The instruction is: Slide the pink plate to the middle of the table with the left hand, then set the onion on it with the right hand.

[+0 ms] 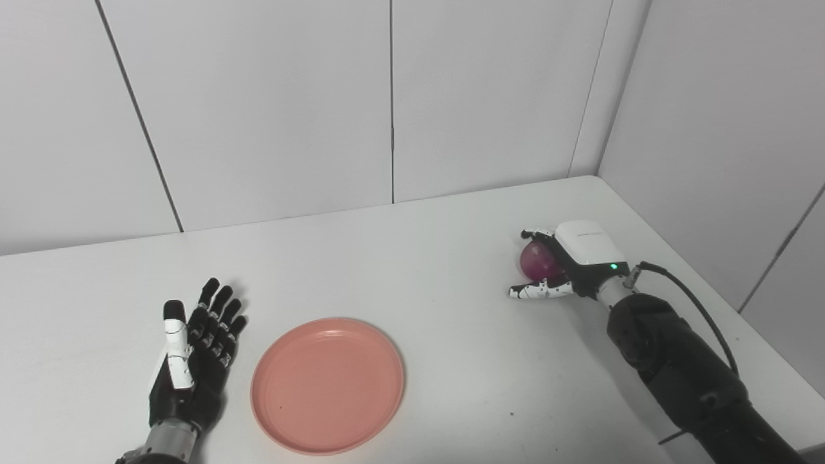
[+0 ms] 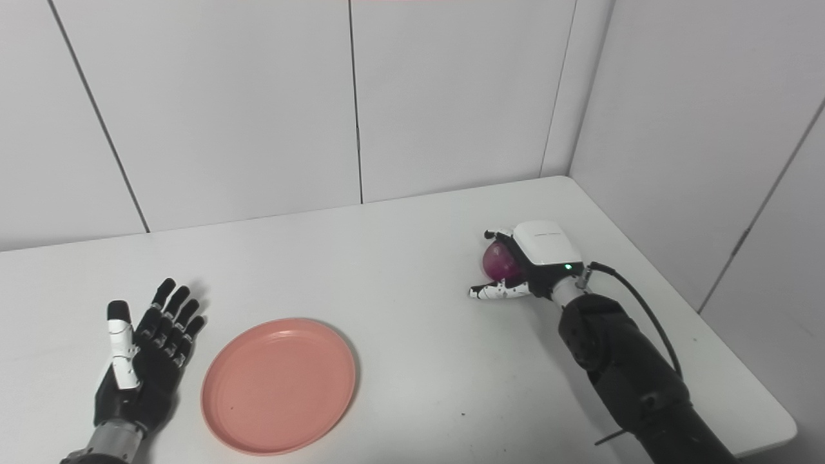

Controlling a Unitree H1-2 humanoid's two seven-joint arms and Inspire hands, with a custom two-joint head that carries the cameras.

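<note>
Purple skin shows between the fingers (image 1: 538,291) of my right hand (image 1: 567,261), which is curled around the onion (image 1: 538,261) far out on the right side of the bench (image 1: 451,245); whether it is fully clamped or lifted I cannot tell, since my palm hides the contact. The pink plate (image 1: 327,385) lies flat near the front edge, a little left of centre, and my left hand (image 1: 193,351) rests just beside its left rim, fingers spread and straight, holding nothing. I judge the step now is securing the onion and carrying it across. To do it well, I should wrap under its widest part so the round, slick bulb cannot squirt out, lift clear before travelling, and lower it onto the plate's flat centre, loosening my hold only once it sits.
</note>
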